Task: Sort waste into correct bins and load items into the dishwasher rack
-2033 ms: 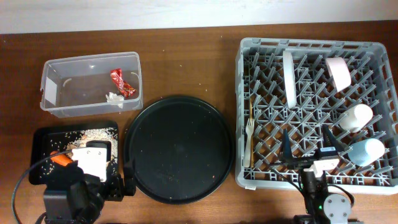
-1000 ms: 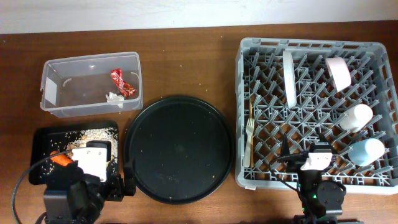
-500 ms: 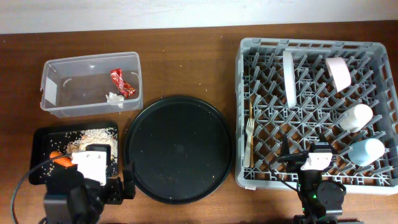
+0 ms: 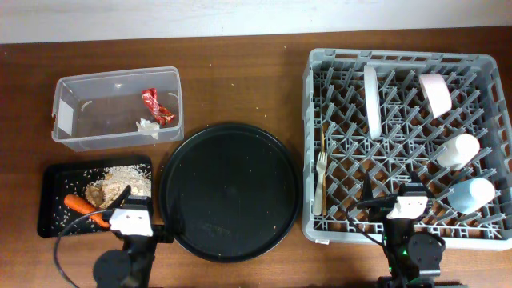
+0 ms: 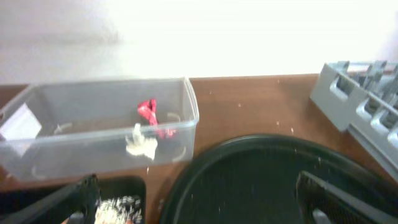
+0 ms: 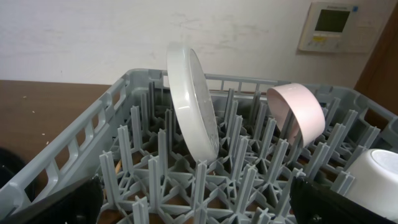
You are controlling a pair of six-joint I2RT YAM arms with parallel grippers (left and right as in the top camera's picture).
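Observation:
The clear tub (image 4: 116,108) holds the red wrapper (image 4: 158,106) and the white tissue (image 4: 147,126); both also show in the left wrist view, wrapper (image 5: 148,112) and tissue (image 5: 142,144). The flat black tray (image 4: 52,200) holds beige crumbs (image 4: 128,173), the carrot (image 4: 83,206) and a brown lump (image 4: 106,193). The grey rack (image 4: 312,144) holds the plate (image 4: 372,100), bowl (image 4: 436,92), whitish cup (image 4: 458,150), blue cup (image 4: 472,194), fork (image 4: 320,172) and chopsticks (image 4: 323,148). My left gripper (image 4: 134,219) is open and empty at the black tray's front right corner. My right gripper (image 4: 398,202) is open and empty over the rack's front edge.
A large round black tray (image 4: 232,190) lies between the bins and the rack, with a few crumbs on it. The plate (image 6: 193,106) and bowl (image 6: 298,115) stand on edge among the rack's pegs ahead of my right gripper. Bare brown table lies behind the round tray.
My left arm has moved down a little, uncovering the carrot and lump in the black tray. My right gripper moved down a little, then stayed still.

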